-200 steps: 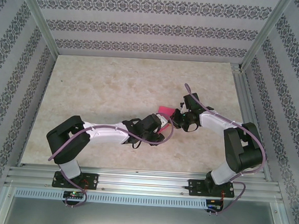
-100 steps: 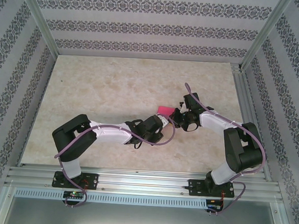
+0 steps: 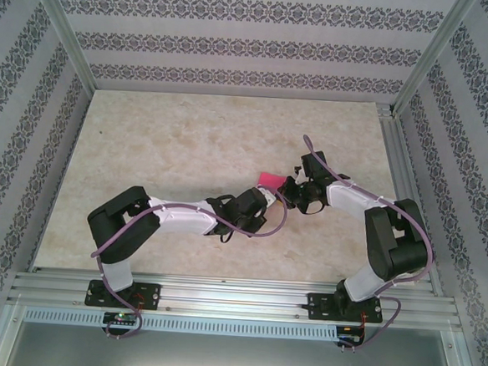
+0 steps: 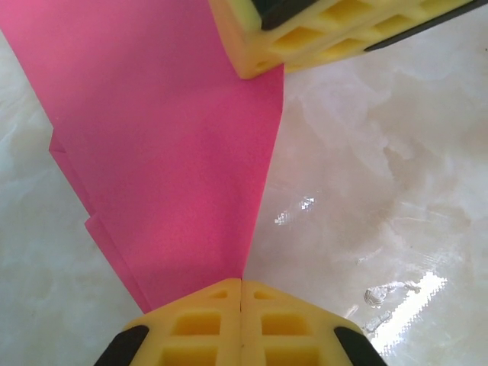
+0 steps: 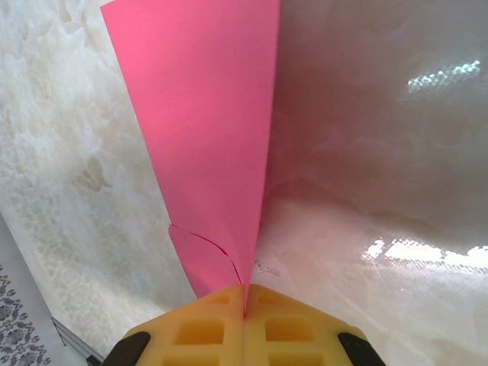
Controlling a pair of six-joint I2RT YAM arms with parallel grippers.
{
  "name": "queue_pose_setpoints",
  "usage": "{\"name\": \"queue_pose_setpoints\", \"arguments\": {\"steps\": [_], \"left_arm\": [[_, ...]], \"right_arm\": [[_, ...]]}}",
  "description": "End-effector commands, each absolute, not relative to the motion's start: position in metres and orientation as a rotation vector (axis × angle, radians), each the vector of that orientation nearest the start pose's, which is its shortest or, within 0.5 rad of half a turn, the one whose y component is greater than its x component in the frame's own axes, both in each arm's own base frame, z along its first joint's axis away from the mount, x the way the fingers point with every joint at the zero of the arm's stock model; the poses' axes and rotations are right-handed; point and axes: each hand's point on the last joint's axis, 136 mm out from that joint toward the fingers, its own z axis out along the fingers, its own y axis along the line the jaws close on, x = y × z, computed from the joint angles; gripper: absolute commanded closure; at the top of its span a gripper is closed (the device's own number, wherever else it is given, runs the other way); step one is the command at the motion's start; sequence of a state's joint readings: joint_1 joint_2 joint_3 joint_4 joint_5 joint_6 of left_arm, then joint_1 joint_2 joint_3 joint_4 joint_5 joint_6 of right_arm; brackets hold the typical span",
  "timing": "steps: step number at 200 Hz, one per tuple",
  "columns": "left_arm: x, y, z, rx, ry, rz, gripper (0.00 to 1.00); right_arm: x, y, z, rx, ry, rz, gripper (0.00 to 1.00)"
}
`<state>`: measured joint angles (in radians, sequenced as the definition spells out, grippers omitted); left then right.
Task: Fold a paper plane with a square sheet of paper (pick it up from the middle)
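The pink sheet of paper (image 3: 270,179) is folded into layered flaps and is held up off the marble table (image 3: 180,137) at the centre. My left gripper (image 3: 266,195) is shut on its near-left edge. My right gripper (image 3: 282,188) is shut on its right end. In the left wrist view the folded paper (image 4: 175,152) narrows down into my closed left gripper (image 4: 241,282), and the right gripper's yellow fingers (image 4: 320,34) pinch its far end. In the right wrist view the paper (image 5: 206,114) rises from my closed right gripper (image 5: 245,288), with a curled flap on its left side.
Patterned walls enclose the table on three sides, with slanted metal posts (image 3: 61,36) at the back corners. An aluminium rail (image 3: 392,143) runs along the right edge and another (image 3: 236,295) along the near edge by the arm bases. Open tabletop lies to the left and behind.
The left gripper has closed on the paper and its arm has stretched slightly to the right. The right gripper has kept its grip and barely moved.
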<state>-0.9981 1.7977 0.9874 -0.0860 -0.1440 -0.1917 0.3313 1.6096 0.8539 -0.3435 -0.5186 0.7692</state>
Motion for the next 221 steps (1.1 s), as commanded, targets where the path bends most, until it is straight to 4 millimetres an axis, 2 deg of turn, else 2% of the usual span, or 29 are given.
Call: {"name": "queue_pose_setpoints", "arguments": {"steps": [1,19,55,61,69,83,95,134,146,172,221], "left_arm": [[0.267,-0.377,0.052,0.868,2.273,-0.403,1.00],[0.268,-0.378,0.051,0.842,2.284,-0.431,1.00],[0.278,-0.367,0.052,0.724,2.317,-0.522,1.00],[0.279,-0.367,0.053,0.715,2.315,-0.553,1.00],[0.280,-0.363,0.052,0.688,2.323,-0.569,1.00],[0.284,-0.357,0.052,0.651,2.331,-0.614,1.00],[0.287,-0.354,0.051,0.622,2.342,-0.649,1.00],[0.293,-0.352,0.050,0.555,2.360,-0.816,1.00],[0.293,-0.352,0.053,0.557,2.354,-0.837,1.00],[0.293,-0.355,0.062,0.578,2.342,-0.858,1.00],[0.296,-0.354,0.067,0.571,2.342,-0.861,1.00]], "right_arm": [[0.307,0.197,0.055,0.443,2.808,1.023,0.95],[0.308,0.198,0.057,0.437,2.807,1.030,0.91],[0.311,0.198,0.061,0.417,2.799,1.029,0.90],[0.311,0.198,0.062,0.410,2.800,1.028,0.87],[0.312,0.197,0.063,0.412,2.795,1.018,0.78],[0.314,0.197,0.068,0.403,2.775,1.031,0.76],[0.316,0.194,0.073,0.403,2.757,1.016,0.71],[0.322,0.180,0.091,0.286,2.705,0.881,0.61],[0.323,0.173,0.090,0.297,2.697,0.837,0.59],[0.322,0.177,0.078,0.334,2.734,0.858,0.57],[0.350,0.194,0.066,0.359,2.724,0.934,0.56]]}}
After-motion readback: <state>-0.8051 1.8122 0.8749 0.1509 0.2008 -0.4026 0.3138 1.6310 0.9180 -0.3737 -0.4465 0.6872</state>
